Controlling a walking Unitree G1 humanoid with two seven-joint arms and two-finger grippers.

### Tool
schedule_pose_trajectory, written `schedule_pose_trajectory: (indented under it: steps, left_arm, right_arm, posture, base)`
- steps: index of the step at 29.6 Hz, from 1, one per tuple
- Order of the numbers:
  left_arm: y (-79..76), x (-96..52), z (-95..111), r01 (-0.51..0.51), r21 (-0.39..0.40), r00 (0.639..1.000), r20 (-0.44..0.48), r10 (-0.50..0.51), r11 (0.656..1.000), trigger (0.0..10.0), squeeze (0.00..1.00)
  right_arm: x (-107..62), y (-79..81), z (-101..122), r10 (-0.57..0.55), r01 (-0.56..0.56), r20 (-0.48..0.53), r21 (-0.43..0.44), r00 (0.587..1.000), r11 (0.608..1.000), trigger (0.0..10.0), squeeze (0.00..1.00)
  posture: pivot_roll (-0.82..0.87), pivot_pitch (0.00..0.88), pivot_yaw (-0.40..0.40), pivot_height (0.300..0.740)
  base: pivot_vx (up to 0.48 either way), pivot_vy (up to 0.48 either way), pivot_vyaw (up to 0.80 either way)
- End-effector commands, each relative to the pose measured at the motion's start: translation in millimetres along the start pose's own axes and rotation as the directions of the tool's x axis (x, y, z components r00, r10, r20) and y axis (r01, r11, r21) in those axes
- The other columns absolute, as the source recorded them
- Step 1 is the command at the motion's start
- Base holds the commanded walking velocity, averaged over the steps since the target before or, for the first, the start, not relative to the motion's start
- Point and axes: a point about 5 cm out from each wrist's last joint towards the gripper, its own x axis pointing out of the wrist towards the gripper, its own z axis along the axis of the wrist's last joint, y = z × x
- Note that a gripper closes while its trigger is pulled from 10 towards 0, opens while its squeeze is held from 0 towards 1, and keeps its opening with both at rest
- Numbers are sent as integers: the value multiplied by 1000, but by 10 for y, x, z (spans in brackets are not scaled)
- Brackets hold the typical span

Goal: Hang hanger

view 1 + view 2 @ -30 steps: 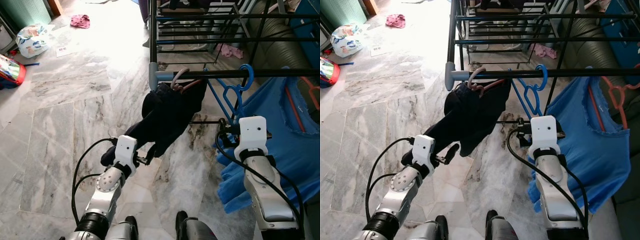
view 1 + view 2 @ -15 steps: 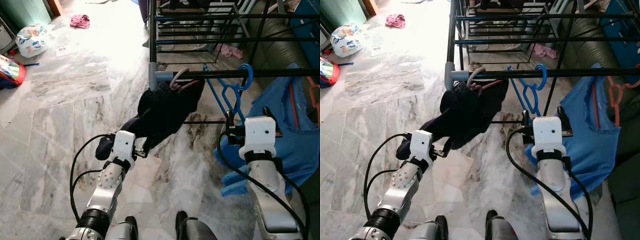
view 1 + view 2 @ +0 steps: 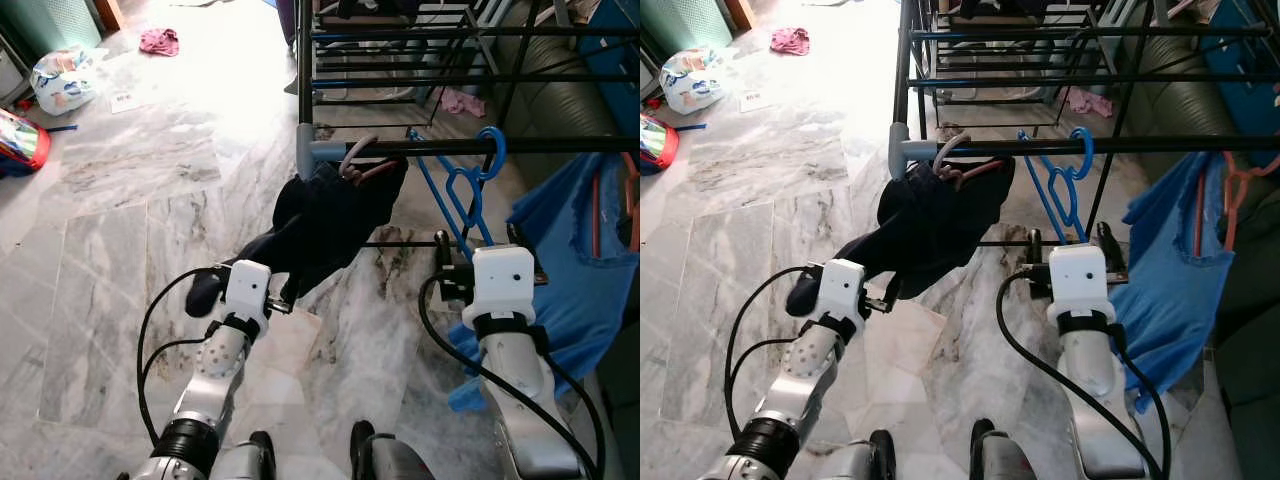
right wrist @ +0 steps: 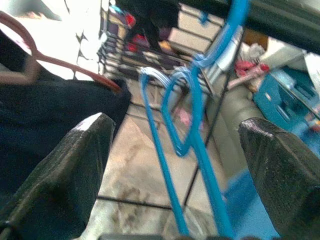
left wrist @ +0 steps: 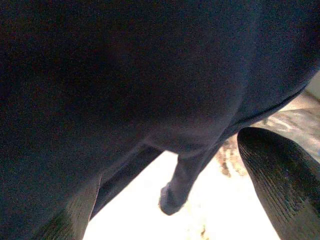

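on the rack rail (image 3: 520,146) the pink hanger (image 3: 362,160) sits hooked; your left gripper (image 3: 283,301) is open by the dark garment (image 3: 330,225), right gripper (image 4: 175,165) spread empty — go slow.

Glare whitens far floor; right wrist view blurred.
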Motion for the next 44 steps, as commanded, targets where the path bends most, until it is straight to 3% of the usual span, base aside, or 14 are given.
schedule_pose_trajectory:
  steps: [1, 6, 19, 21, 27, 33, 44]
  left_arm:
    - [40, -62, -77, -17, 17, 1000, -25, 18, 1000, 10000, 0]
    - [90, -15, 37, -47, 5, 999, 3, 47, 999, 10000, 0]
    - [100, -7, -4, -65, 2, 998, -19, 65, 998, 10000, 0]
    - [110, -3, -6, -61, 5, 998, -24, 61, 998, 10000, 0]
    - [161, -65, -160, -71, 17, 993, -91, 73, 997, 10000, 0]
    - [141, -110, -251, -67, 27, 990, -121, 70, 997, 10000, 0]
    - [128, -191, -435, -80, -9, 978, -192, 77, 997, 10000, 0]
  right_arm:
    - [-25, 71, -75, 30, -30, -23, 4, 999, 1000, 10000, 0]
    - [52, 114, -36, 63, -63, -7, 8, 998, 998, 10000, 0]
    - [107, 214, -169, 88, -85, -53, 55, 995, 995, 10000, 0]
    - [122, 249, -176, 90, -84, -67, 94, 994, 992, 10000, 0]
    - [56, 419, -286, 174, -160, -100, 132, 980, 978, 10000, 0]
    - [17, 461, -423, 206, -186, -146, 145, 968, 972, 10000, 0]
    - [50, 546, -541, 240, -208, -176, 186, 955, 960, 10000, 0]
  posture:
    - [-9, 207, 16, 740]
    - [13, 215, 10, 740]
    - [24, 216, 13, 740]
    - [36, 223, 7, 740]
    - [48, 219, 5, 740]
    - [68, 213, 1, 740]
    - [86, 196, -17, 740]
  base:
    - [-349, 0, 0]
    - [-362, 0, 0]
    - [-378, 0, 0]
    - [-390, 0, 0]
    - [-401, 0, 0]
    - [-328, 0, 0]
    - [0, 0, 0]
